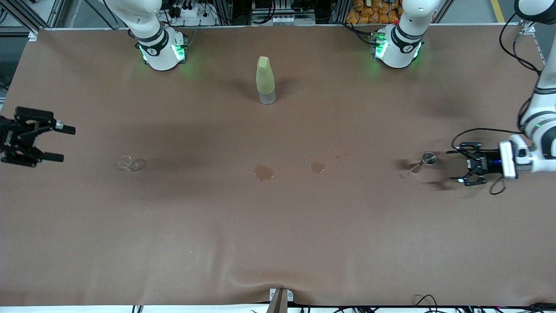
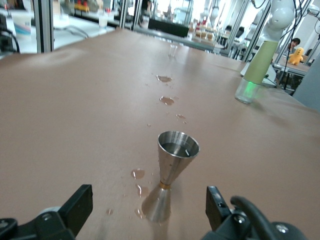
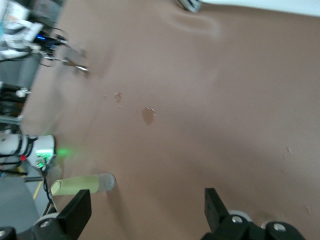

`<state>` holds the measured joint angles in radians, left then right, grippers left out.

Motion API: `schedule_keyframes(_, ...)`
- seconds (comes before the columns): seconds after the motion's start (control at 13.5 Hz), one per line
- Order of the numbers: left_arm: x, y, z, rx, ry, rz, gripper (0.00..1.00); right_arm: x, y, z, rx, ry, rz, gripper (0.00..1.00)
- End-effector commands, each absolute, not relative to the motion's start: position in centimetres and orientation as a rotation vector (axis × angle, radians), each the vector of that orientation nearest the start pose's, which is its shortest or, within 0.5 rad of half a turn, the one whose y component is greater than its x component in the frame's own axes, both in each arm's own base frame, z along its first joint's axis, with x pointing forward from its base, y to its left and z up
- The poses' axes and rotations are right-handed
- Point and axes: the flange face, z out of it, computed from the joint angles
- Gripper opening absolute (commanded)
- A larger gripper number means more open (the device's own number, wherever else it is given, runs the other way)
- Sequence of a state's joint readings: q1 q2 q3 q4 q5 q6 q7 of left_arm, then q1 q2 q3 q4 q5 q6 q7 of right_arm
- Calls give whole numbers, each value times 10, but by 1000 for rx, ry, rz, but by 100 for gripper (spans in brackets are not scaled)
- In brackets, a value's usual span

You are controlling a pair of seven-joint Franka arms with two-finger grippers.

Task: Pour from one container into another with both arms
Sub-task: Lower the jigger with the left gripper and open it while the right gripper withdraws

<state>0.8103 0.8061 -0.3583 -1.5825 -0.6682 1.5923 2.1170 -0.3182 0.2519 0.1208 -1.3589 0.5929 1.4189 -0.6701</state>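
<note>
A small steel jigger (image 1: pixel 428 159) stands upright on the brown table toward the left arm's end, with a little liquid in its upper cup (image 2: pixel 178 148). My left gripper (image 1: pixel 454 165) is low beside it and open, its fingers (image 2: pixel 80 201) wide apart just short of the jigger, without touching it. A small clear glass (image 1: pixel 130 163) sits toward the right arm's end. My right gripper (image 1: pixel 65 143) hangs open over that end's table edge, with nothing between its fingers (image 3: pixel 76 210).
A pale green bottle with a clear base (image 1: pixel 265 80) stands midway between the two arm bases, also seen in the wrist views (image 2: pixel 256 67) (image 3: pixel 82 184). Wet spills (image 1: pixel 263 172) (image 1: pixel 318 167) mark the table's middle, and small drops (image 1: pixel 405 175) lie by the jigger.
</note>
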Motion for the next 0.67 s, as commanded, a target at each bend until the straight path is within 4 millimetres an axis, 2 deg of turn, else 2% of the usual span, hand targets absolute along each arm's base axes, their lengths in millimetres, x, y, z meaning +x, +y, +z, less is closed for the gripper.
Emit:
schedule_keyframes(0.0, 589, 257, 242, 1695, -1315, 659, 100, 587, -44, 626, -2577, -587, -126, 100)
schedule_keyframes(0.07, 595, 265, 270, 1749, -1339, 632, 100, 583, -38, 632, -2683, -508, -88, 100)
schedule_keyframes(0.15, 599, 263, 302, 1817, -1339, 582, 100, 579, -31, 638, -2766, -421, -49, 100)
schedule_keyframes(0.22, 601, 260, 323, 1889, -1299, 522, 100, 572, -25, 648, -2819, -351, -42, 100)
schedule_keyframes(0.37, 601, 255, 366, 2046, -1178, 403, 100, 557, -30, 669, -2955, -227, -50, 100)
schedule_keyframes(0.59, 604, 236, 408, 2166, -1119, 315, 100, 533, -55, 688, -3066, -147, -18, 100)
